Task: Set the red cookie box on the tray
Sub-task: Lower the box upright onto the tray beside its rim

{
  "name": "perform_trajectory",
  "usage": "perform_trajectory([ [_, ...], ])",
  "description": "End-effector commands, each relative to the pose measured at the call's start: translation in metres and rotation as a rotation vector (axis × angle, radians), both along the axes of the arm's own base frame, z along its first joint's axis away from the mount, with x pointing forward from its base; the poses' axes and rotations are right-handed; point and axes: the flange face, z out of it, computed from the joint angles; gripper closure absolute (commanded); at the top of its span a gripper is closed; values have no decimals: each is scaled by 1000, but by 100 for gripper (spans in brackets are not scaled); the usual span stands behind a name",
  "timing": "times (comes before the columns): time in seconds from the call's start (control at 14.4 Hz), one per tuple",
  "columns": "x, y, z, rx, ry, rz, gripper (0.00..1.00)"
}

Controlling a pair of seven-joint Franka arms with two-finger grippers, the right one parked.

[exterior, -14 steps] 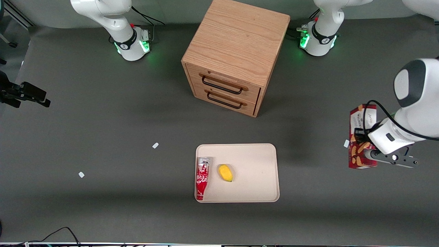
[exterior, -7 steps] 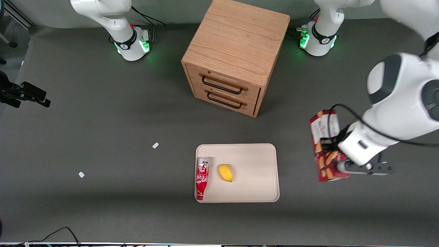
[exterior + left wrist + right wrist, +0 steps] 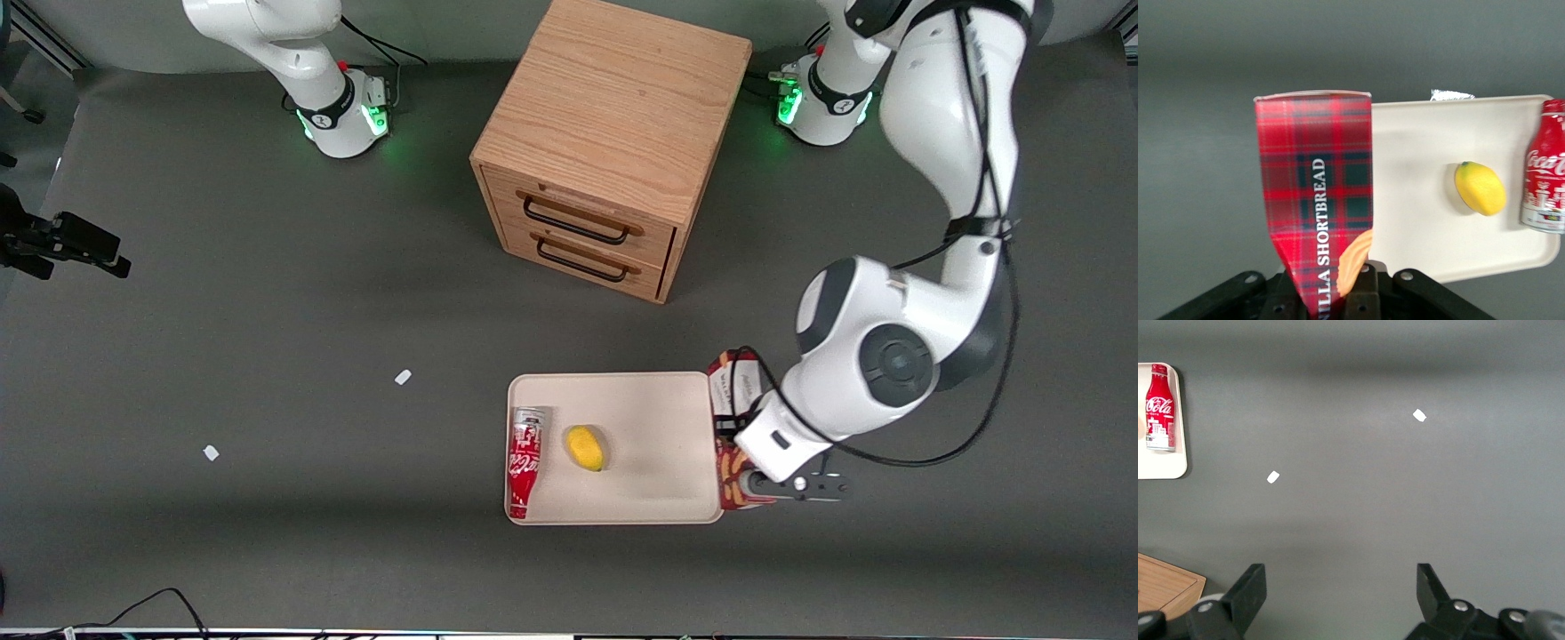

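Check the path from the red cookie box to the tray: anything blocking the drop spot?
Nothing visible does. The gripper holds the red cookie box at the tray edge nearest the working arm. The lemon and soda bottle lie toward the parked arm's end of the tray, leaving bare surface between.

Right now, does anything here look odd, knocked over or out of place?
The soda can lies on its side on the tray, beside a lemon. Two white scraps litter the table. The gripper holds the red cookie box at the tray's edge.
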Motion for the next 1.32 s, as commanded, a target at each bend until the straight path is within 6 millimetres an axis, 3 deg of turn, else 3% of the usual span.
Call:
perform_trajectory([
  [0.0,-9,-21,-51,50,-2,13,100],
  [0.21,-18,-31,-90,123,24,6,100],
  [0.42,-22,-26,-123,114,-3,17,100],
  [0.69,-21,-20,-136,114,-17,22,96],
  [0.76,-22,-21,-137,120,-20,14,1],
  [1.25,-22,-25,-129,107,-36,38,0],
])
